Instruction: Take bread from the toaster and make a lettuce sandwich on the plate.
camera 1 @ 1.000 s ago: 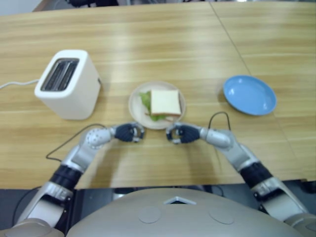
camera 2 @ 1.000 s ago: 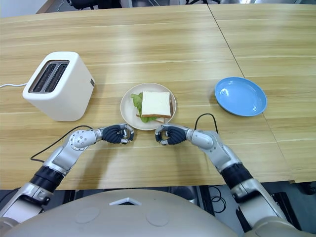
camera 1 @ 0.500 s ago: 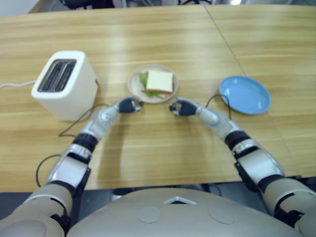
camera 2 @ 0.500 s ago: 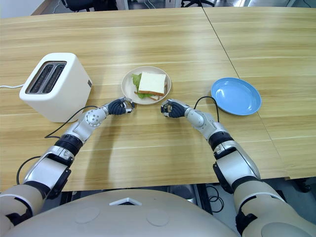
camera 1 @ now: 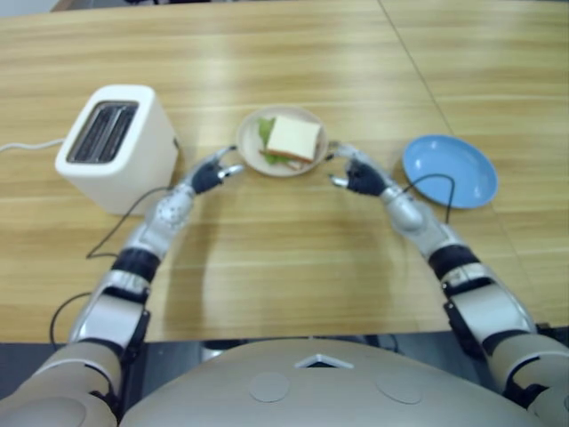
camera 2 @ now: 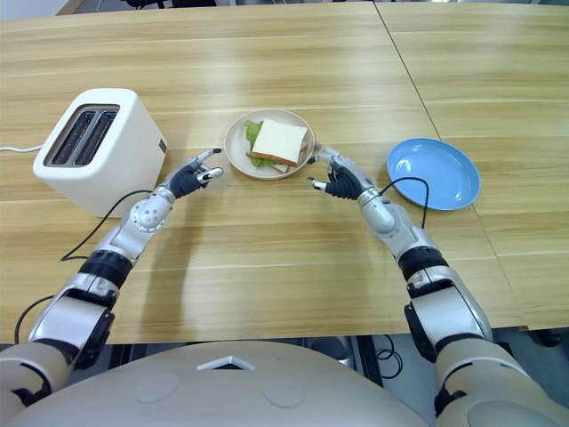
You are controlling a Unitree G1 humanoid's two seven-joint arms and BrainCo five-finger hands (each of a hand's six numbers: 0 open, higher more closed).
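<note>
A cream plate (camera 2: 236, 157) sits mid-table, carrying a sandwich: a white bread slice (camera 2: 280, 142) on top, green lettuce (camera 2: 252, 133) poking out at its left, another slice underneath. The white toaster (camera 2: 84, 160) stands to the left, and its two slots look dark. My left hand (camera 2: 194, 176) hovers above the table just left of the plate's front rim, open, a small gap away from it. On the other side, my right hand (camera 2: 338, 181) is by the plate's right rim with fingers spread, holding nothing.
A blue plate (camera 2: 433, 173) with nothing on it lies right of my right hand. The toaster's white cord (camera 2: 13, 149) runs off the left edge. Thin black cables (camera 2: 107, 222) loop on the table beside both forearms. A table seam (camera 2: 418, 84) runs along the right.
The plate with the sandwich has slid away from me, up to about level with the toaster. Both hands, curled at its front rim before, have opened and let go.
</note>
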